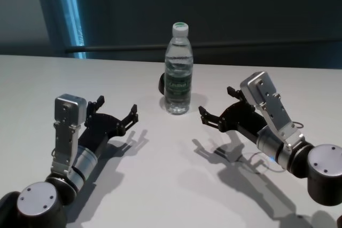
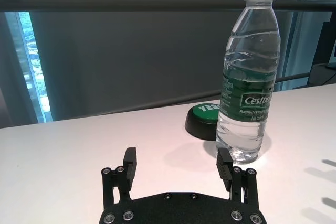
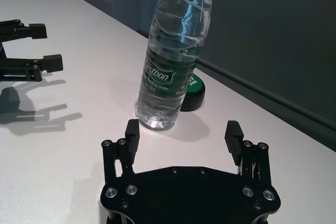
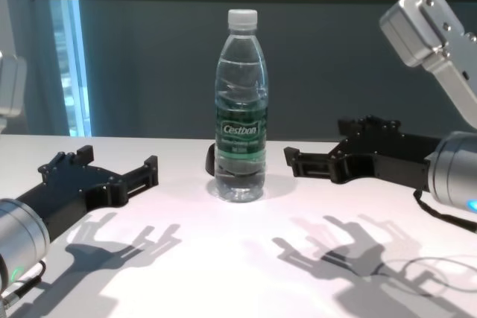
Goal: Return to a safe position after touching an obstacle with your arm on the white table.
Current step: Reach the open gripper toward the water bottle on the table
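We see the bottle [image 1: 178, 70] standing upright just above the centre of the head view, on the white table [image 1: 160, 185], its white cap at the top and the dark green label around its middle. It looks filled nearly to the neck, so we judge it fairly heavy for its size yet tall and narrow, easy to topple if nudged high up. The clear plastic wall is smooth and probably gives a little under pressure; if we ever had to take hold of it, the labelled middle band, or just below it, would be the steadiest place. For this task, though, we only want to touch it with an arm, then return to a safe position.

Our left gripper [image 1: 115, 111] sits at lower left of the head view, its fingers spread wide and holding nothing, pointing toward the bottle but apart from it. Our right gripper [image 1: 217, 105] sits right of centre, its fingers likewise parted and empty, with its nearer fingertip close to the bottle's base yet not touching, as far as we can tell. In the chest view the bottle [image 4: 241, 109] stands in the middle, between the two grippers, with table showing on both sides.

Behind the bottle, in the left wrist view, a low black-and-green button [image 2: 202, 121] rests on the table, close to its base.

We judge that the right arm needs to move in and touch the bottle while the left stays still, and only then draw back without sweeping sideways.
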